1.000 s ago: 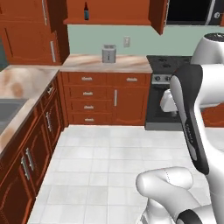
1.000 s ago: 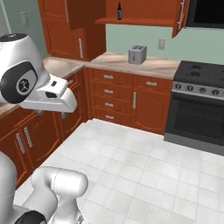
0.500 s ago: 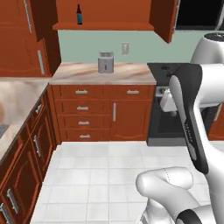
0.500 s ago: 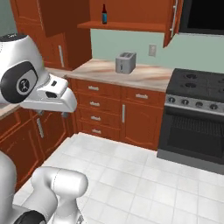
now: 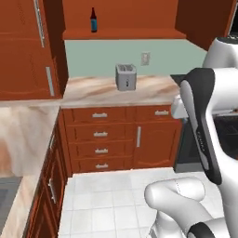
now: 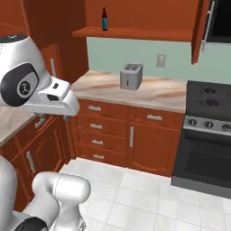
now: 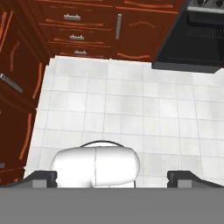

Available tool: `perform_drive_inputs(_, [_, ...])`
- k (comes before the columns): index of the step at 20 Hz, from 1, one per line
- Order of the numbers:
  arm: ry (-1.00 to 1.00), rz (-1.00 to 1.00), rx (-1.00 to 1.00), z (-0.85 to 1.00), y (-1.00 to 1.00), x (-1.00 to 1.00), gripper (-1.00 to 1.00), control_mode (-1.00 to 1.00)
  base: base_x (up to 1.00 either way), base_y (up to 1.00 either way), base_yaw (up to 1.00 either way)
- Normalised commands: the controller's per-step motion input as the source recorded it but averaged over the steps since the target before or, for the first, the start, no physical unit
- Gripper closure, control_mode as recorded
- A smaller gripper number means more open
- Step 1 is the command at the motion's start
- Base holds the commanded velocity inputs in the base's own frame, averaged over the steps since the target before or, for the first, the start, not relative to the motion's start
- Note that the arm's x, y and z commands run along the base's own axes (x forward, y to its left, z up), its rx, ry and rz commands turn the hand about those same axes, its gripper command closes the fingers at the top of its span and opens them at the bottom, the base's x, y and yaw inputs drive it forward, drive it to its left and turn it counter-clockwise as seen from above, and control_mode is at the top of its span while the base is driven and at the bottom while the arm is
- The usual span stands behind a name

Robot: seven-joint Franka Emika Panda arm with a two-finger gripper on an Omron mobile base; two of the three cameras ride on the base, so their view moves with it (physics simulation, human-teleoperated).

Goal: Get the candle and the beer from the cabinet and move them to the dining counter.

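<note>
Beer (image 5: 93,20) sits on open cabinet (image 5: 121,18) shelf, far off — approach step. Gripper (image 7: 112,177) wide open, empty, facing floor. Candle not spotted. Next: close in w/ base, raise arm to shelf.

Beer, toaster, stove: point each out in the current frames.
beer (image 6: 104,19), right base view, on the bottle's blue label.
toaster (image 5: 126,77), left base view, middle of its front face.
stove (image 6: 209,97), right base view, on the black cooktop.
</note>
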Motion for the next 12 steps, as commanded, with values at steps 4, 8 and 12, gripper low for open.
perform_drive_inputs(4, [0.0, 0.0, 0.0, 0.0, 0.0, 0.0, -1.0, 1.0, 1.0, 0.45, -0.18])
perform_drive_inputs(8, [0.0, 0.0, 0.0, 0.0, 0.0, 0.0, -1.0, 1.0, 0.98, -0.01, -0.08])
perform_drive_inputs(12, [0.0, 0.0, 0.0, 0.0, 0.0, 0.0, -1.0, 1.0, 0.93, 0.0, -0.13])
